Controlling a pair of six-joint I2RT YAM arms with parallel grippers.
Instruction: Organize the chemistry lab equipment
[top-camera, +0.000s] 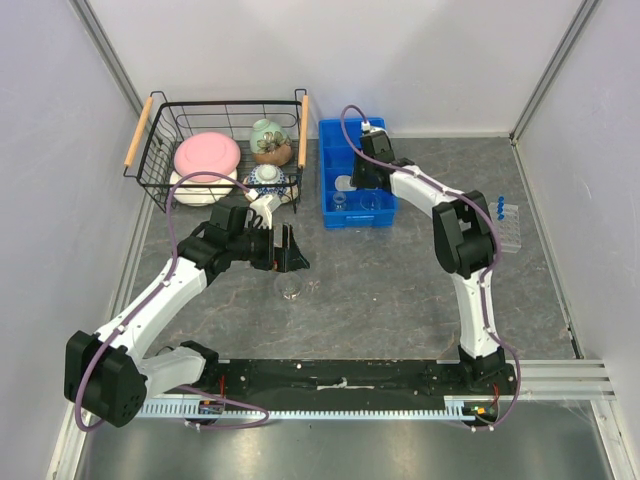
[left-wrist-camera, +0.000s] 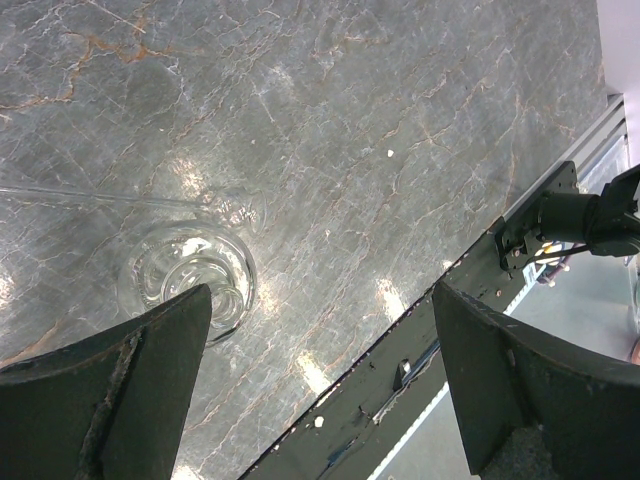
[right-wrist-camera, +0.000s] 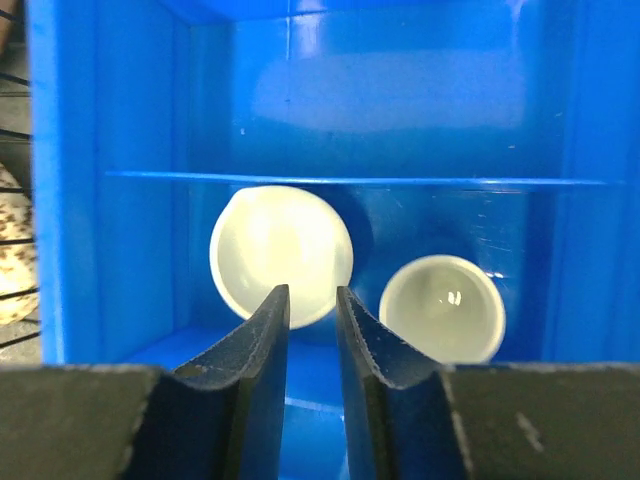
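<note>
The grey table (top-camera: 400, 300) carries the wire basket (top-camera: 225, 102) of crockery at the back left, with the blue bin (top-camera: 324, 180) just beside it. The rack of blue-capped tubes (top-camera: 508, 222) sits well apart on my right. My left gripper (top-camera: 285, 250) hangs with its jaws spread wide and empty beside the clear flask (left-wrist-camera: 190, 275), which rests on bare table – in the wrist view one finger overlaps its round body. My right gripper (right-wrist-camera: 312, 295) is all but closed on nothing over the bin, where two white dishes (right-wrist-camera: 282, 255) lie. I'd centre the left jaws on the bulb, descend slowly and close gently – glass slips
</note>
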